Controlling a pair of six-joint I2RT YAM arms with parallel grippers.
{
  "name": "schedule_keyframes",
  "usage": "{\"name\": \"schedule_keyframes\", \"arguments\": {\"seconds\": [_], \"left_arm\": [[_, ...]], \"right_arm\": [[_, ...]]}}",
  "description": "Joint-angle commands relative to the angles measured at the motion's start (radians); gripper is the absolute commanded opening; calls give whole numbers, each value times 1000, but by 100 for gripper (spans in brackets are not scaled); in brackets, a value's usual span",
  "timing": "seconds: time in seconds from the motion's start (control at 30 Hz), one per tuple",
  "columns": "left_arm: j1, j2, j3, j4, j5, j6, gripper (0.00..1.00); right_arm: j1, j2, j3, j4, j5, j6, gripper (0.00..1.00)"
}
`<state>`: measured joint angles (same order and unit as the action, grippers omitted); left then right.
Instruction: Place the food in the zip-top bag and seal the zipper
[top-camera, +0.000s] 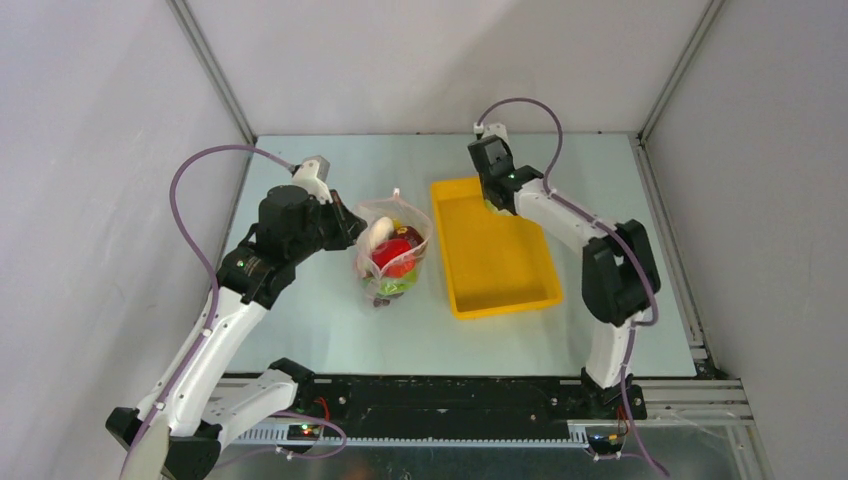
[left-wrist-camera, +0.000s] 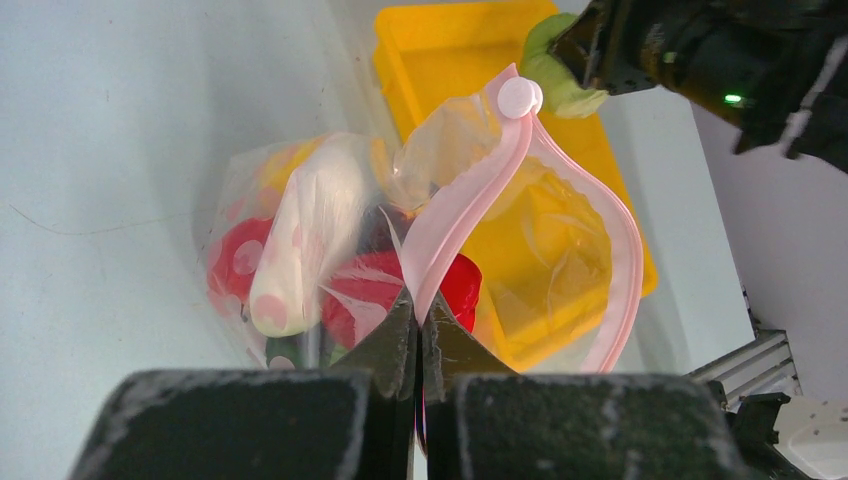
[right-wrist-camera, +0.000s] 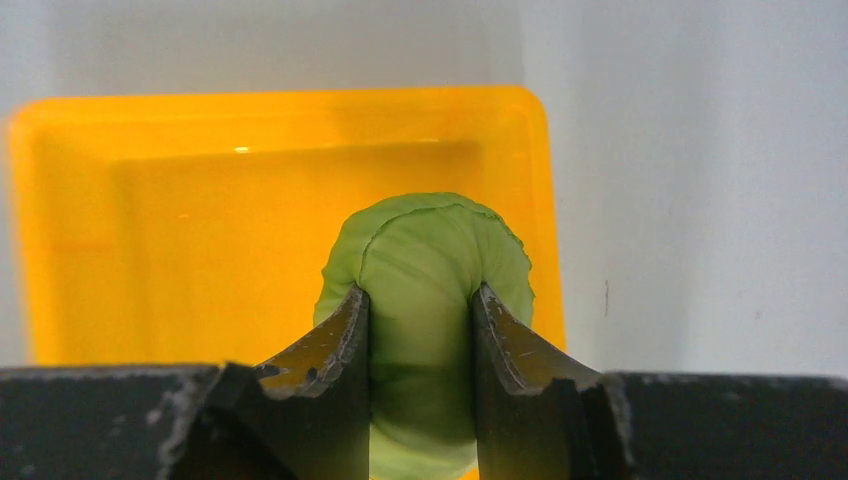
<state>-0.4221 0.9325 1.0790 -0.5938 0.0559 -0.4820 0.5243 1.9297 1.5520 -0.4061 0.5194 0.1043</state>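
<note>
Just left of the yellow tray (top-camera: 500, 290), the zip-top bag (top-camera: 392, 250) sits on the table (top-camera: 330, 330) with its mouth gaping, a white radish (left-wrist-camera: 310, 230) and red pieces (left-wrist-camera: 235, 265) inside. The left gripper (left-wrist-camera: 420, 335) is pinched tight on the pink zipper (left-wrist-camera: 470, 200), on the bag's side away from the tray. At the tray's far right corner, the right gripper (right-wrist-camera: 420, 300) clamps the pale green cabbage (right-wrist-camera: 430, 240) between its fingers.
</note>
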Motion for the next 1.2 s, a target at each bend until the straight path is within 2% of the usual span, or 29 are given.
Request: {"name": "schedule_keyframes", "arguments": {"seconds": [0.0,0.17,0.3,0.33,0.4,0.53,0.83,1.03,1.17], "left_arm": [[9,-22,1,31,-3,-15,0],[9,-20,1,32,-3,-17,0],[9,-20,0,32,-3,-16,0],[9,-20,0,32,-3,-16,0],[8,-20,0,33,-2,-16,0],[9,-21,1,32,2,-16,0],[8,-24,-1,34,1,-17,0],[9,-25,-1,33,1,-20,0],[9,-32,0,33,2,-20,0]], "right_arm": [[55,-206,2,12,21,-23,5],[128,-409,-44,84,-126,-26,5],[202,-598,-155,235,-382,-2,6],[219,-640,-163,253,-493,16,6],[242,-678,-178,296,-622,34,6],[303,-674,-182,348,-749,63,6],[376,-547,-176,431,-773,95,9],[420,-452,-114,340,-608,43,13],[463,-406,-89,264,-533,-4,21]]}}
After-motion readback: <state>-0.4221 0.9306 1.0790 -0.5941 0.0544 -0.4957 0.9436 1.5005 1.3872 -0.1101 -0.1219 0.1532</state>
